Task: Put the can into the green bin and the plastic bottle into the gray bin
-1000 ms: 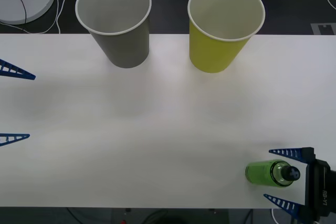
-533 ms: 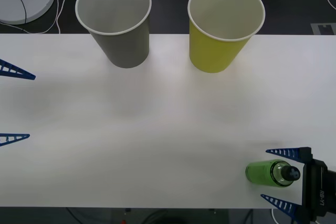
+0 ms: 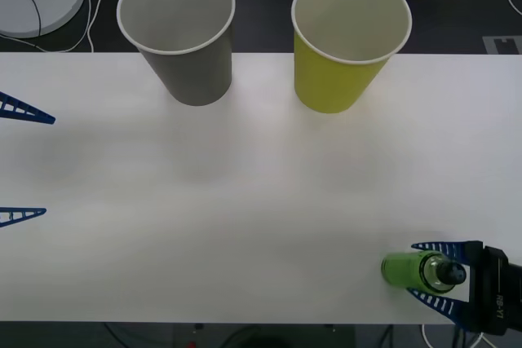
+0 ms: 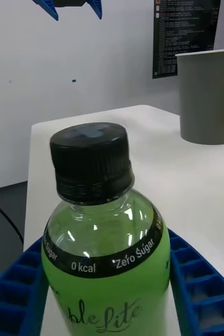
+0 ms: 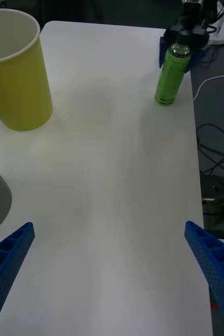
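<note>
Bottle [image 3: 416, 270]: upright near the table's [image 3: 261, 193] front right corner, between the right gripper's [image 3: 441, 275] blue fingers.
Right gripper: fingers pressed against both sides of the bottle, grasping it.
Left gripper [image 3: 20, 162]: spread wide, at the table's left edge.
Gray bin [image 3: 181, 32], green bin [image 3: 347, 38]: side by side at the far edge, well apart from the bottle.

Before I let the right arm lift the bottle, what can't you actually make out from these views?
- Firm contact: in the front view the right gripper brackets the plastic bottle; the bottle's body hides the fingers' inner faces.
- Bottle base: cut off by the right wrist view's edge.
- Gray bin and green bin bottoms: hidden by their walls.
</note>
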You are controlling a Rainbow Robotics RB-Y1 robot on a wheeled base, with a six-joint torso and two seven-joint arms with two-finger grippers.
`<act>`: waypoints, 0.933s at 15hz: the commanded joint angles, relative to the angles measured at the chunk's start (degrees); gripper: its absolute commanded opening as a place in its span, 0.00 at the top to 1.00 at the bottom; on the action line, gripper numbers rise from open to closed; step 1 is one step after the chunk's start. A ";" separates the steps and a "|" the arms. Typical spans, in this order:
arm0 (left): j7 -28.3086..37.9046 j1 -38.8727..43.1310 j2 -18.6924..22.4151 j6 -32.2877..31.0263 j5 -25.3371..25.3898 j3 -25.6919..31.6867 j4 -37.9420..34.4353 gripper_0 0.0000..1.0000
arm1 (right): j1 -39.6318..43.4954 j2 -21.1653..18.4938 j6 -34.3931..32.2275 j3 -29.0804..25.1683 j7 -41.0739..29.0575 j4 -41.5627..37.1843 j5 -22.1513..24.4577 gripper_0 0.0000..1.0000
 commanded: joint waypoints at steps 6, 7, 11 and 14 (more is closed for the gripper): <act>0.00 0.00 0.00 0.00 0.00 0.00 0.00 0.00 | 0.10 -0.04 0.01 0.00 -0.28 -0.27 -0.18 1.00; 0.00 0.00 0.00 0.00 0.00 0.00 0.00 0.00 | 0.10 -0.04 0.01 0.00 -0.45 -0.36 -0.35 1.00; 0.00 0.00 0.00 0.00 0.00 0.00 0.00 0.00 | 0.37 -0.74 0.10 -0.62 -1.95 -1.41 -1.41 1.00; 0.00 0.00 0.00 0.00 0.00 0.00 0.00 0.00 | 5.02 -2.59 5.55 -3.25 -3.35 -9.68 -2.28 1.00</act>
